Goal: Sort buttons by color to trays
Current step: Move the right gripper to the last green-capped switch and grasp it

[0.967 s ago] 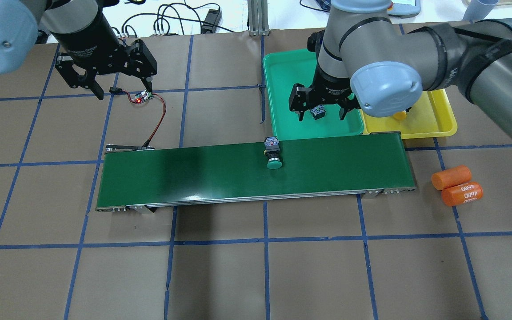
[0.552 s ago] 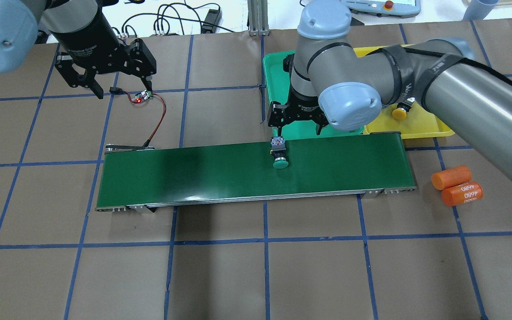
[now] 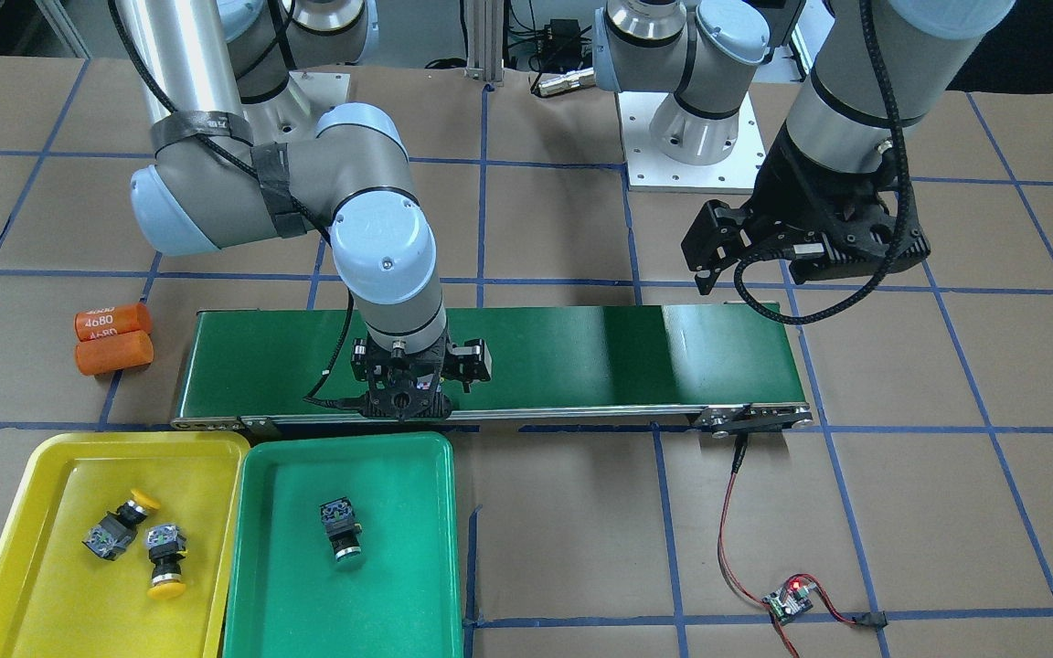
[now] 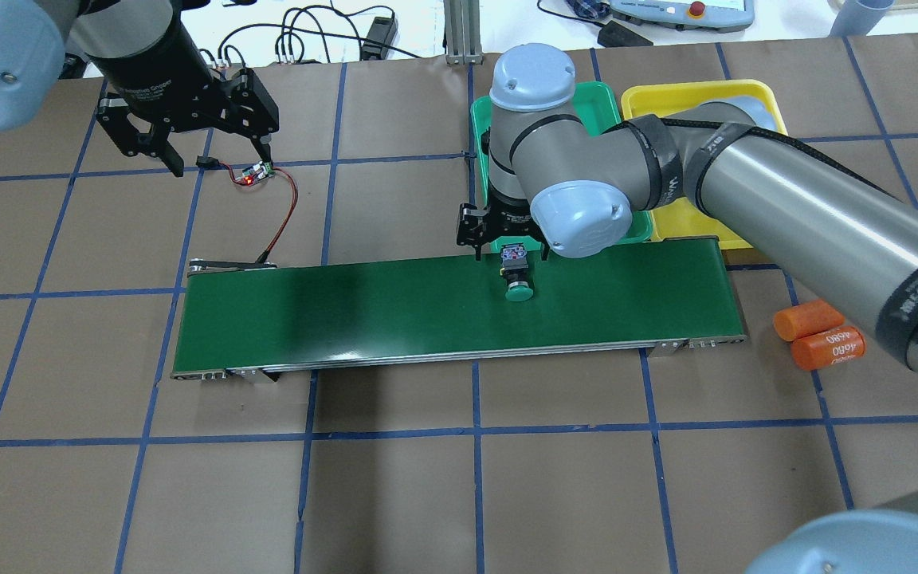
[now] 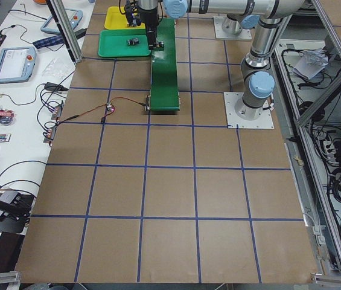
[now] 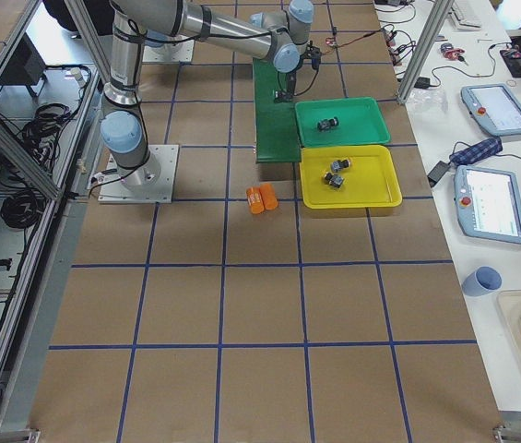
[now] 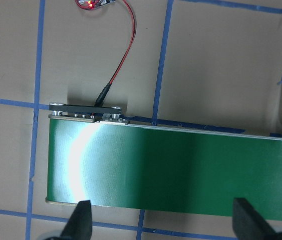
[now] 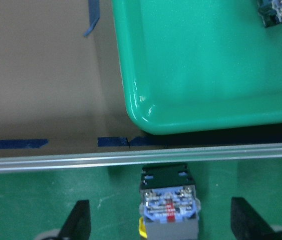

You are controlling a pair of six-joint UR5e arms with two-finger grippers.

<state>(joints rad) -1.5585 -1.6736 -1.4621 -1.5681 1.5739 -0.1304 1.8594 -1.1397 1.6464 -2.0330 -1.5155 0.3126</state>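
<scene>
A green-capped button [image 4: 518, 277] lies on the dark-green conveyor belt [image 4: 347, 311], cap toward the near side. My right gripper [image 4: 509, 253] is open and hangs over it, a finger on each side; the right wrist view shows its grey body [image 8: 168, 212] between the fingers [image 8: 78, 222]. In the front view the gripper [image 3: 408, 388] hides it. The green tray [image 3: 398, 512] holds one green button [image 3: 341, 528]. The yellow tray [image 3: 42, 475] holds two yellow buttons [image 3: 115, 530] [image 3: 164, 557]. My left gripper [image 4: 220, 159] is open and empty, high over the belt's left end.
Two orange cylinders [image 4: 817, 331] lie on the table past the belt's right end. A small circuit board with a red light [image 4: 252, 174] and its red wire lie below my left gripper. The trays stand against the belt's far side.
My right gripper has moved from over the green tray toward the belt and now straddles the green button. The button has travelled a little to the right on the belt. The left arm has not moved.
</scene>
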